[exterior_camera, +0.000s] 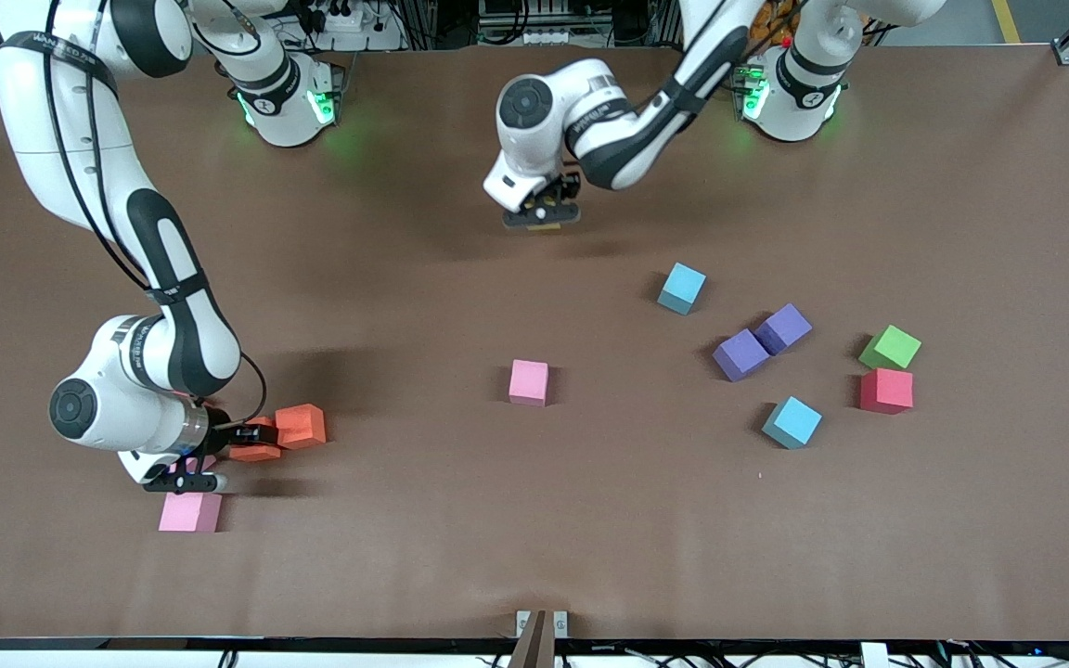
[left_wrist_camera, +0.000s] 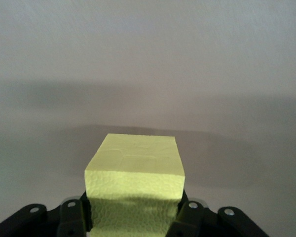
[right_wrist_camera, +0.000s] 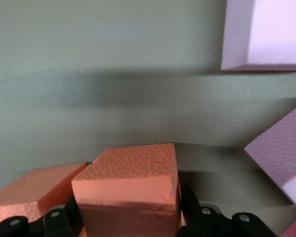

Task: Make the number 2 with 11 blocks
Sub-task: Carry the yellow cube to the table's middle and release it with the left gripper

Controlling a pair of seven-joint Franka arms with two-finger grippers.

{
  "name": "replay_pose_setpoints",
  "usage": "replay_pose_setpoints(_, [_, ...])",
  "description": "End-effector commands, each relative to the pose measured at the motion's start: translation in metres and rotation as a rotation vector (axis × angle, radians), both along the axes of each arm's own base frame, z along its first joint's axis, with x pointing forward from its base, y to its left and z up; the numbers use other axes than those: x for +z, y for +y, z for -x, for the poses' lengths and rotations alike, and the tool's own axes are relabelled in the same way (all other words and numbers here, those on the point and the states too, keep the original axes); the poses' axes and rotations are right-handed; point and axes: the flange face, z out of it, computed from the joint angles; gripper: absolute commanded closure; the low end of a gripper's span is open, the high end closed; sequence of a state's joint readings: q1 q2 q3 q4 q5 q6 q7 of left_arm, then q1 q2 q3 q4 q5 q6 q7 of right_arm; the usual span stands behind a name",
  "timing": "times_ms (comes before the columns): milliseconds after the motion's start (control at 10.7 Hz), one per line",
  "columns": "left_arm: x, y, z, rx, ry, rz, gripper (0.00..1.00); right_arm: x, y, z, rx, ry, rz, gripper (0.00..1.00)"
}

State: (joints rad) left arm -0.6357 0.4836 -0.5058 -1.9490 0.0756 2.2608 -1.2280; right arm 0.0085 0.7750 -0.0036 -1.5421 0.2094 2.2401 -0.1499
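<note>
Your right gripper is down at the right arm's end of the bench, among a small cluster of blocks. In its wrist view the jaws stand on either side of an orange block; they are closing but do not pinch it yet. A second orange block sits just beside it, and a pink block lies nearer the front camera, close under the gripper.

Your left gripper hangs over bare bench near the middle, jaws pinching a yellow block.

No number 2 is laid out yet. The other blocks are scattered: one pink block alone mid-bench, and toward the left arm's end two light blue blocks, two purple blocks touching each other, a red block and a green block that does not belong.

Watch the crowding at the right gripper. The neighbouring orange block looks close enough that a finger could nudge or drag it, and the pink blocks could be knocked askew on the lift. The foam may also squash and twist in the grip, so it could land crooked.
</note>
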Motion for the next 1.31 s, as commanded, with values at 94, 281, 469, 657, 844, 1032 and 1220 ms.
replay_pose_setpoints(94, [-0.013, -0.02, 0.044, -0.008, 0.017, 0.015, 1.0, 0.015, -0.003, 0.0, 0.131, -0.023, -0.025, 0.78])
replay_pose_setpoints(281, [-0.022, -0.028, 0.065, -0.029, 0.026, 0.014, 1.0, 0.041, 0.006, -0.009, 0.146, -0.029, -0.033, 0.8])
replay_pose_setpoints(469, [-0.029, -0.031, 0.078, -0.047, 0.036, 0.005, 1.0, 0.075, 0.019, -0.021, 0.176, -0.02, -0.038, 0.8])
replay_pose_setpoints(657, [-0.042, -0.032, 0.088, -0.051, 0.05, -0.006, 1.0, 0.108, 0.039, -0.022, 0.163, -0.006, -0.042, 0.79])
replay_pose_setpoints(844, [-0.057, -0.033, 0.089, -0.029, 0.061, 0.003, 1.0, 0.133, 0.069, -0.012, 0.105, 0.036, -0.039, 0.78])
replay_pose_setpoints(1032, [-0.06, -0.033, 0.09, -0.03, 0.062, 0.005, 0.78, 0.158, 0.107, 0.002, 0.043, 0.077, -0.027, 0.77])
replay_pose_setpoints(1220, [-0.057, -0.03, 0.087, -0.027, 0.054, 0.002, 0.15, 0.17, 0.14, 0.018, 0.01, 0.112, -0.017, 0.74])
